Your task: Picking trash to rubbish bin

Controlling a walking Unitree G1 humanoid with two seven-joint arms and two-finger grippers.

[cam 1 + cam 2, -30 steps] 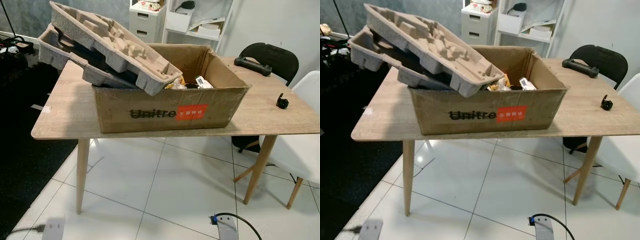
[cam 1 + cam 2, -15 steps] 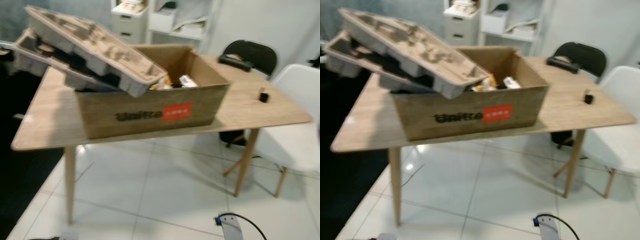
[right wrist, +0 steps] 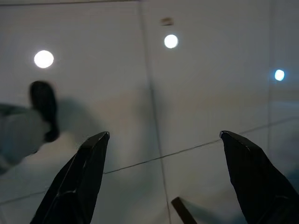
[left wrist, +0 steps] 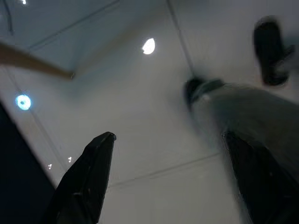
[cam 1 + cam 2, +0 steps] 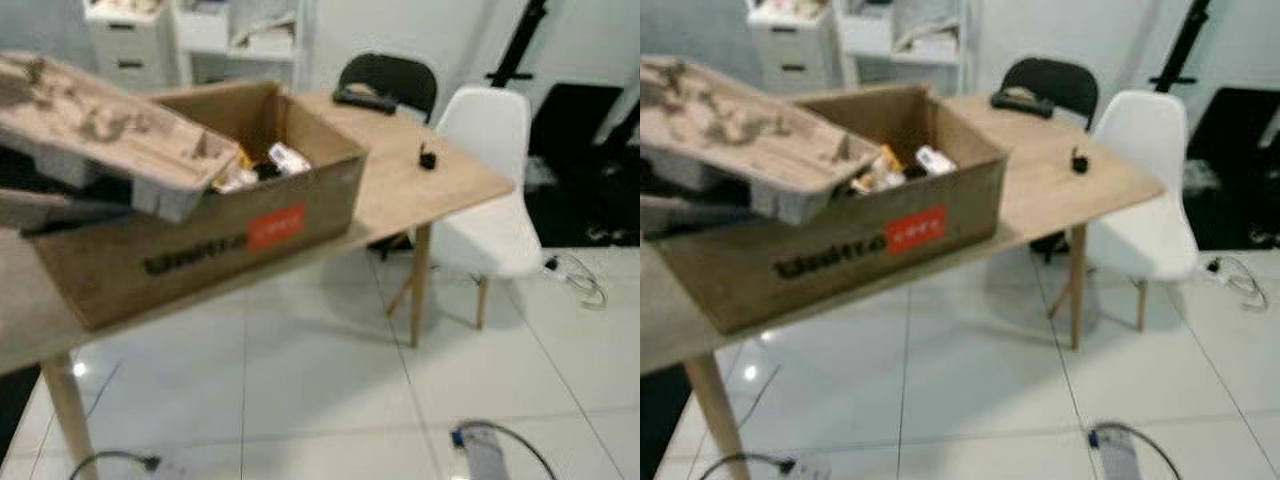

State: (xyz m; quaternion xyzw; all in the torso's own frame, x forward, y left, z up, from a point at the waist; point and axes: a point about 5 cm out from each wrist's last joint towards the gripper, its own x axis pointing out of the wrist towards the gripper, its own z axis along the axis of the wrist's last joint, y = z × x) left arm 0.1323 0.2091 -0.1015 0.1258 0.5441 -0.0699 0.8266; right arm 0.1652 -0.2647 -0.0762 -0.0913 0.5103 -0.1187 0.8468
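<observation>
- You see a wooden bench (image 5: 430, 185) running across the head view from 9 o'clock to 3 o'clock; the whole view is blurred.
- A brown cardboard box (image 5: 200, 235) with dark lettering and a red label stands on the bench at about 10 o'clock, its top open.
- The trash (image 5: 262, 165) lies inside the box near its front edge, right of the trays: a few small light and yellowish items, too blurred to name.
- Moulded pulp trays (image 5: 100, 130) lie tilted over the left part of the box, overhanging its left side.
- A small black object (image 5: 427, 158) sits on the bench at 1 o'clock, well apart from the box; a longer black item (image 5: 365, 98) lies near the far edge at 12 o'clock.
- A white chair (image 5: 490, 195) stands just beside the right end of the bench at 2 o'clock, and a black chair (image 5: 390, 80) stands behind the bench.
- A cable (image 5: 500, 440) on your right gripper shows at 5 o'clock.
- Your left gripper (image 4: 168, 177) hangs over the tiled floor, jaws wide apart, holding nothing and touching nothing.
- Your right gripper (image 3: 163, 172) also hangs above the tiles, jaws spread wide and empty.
</observation>
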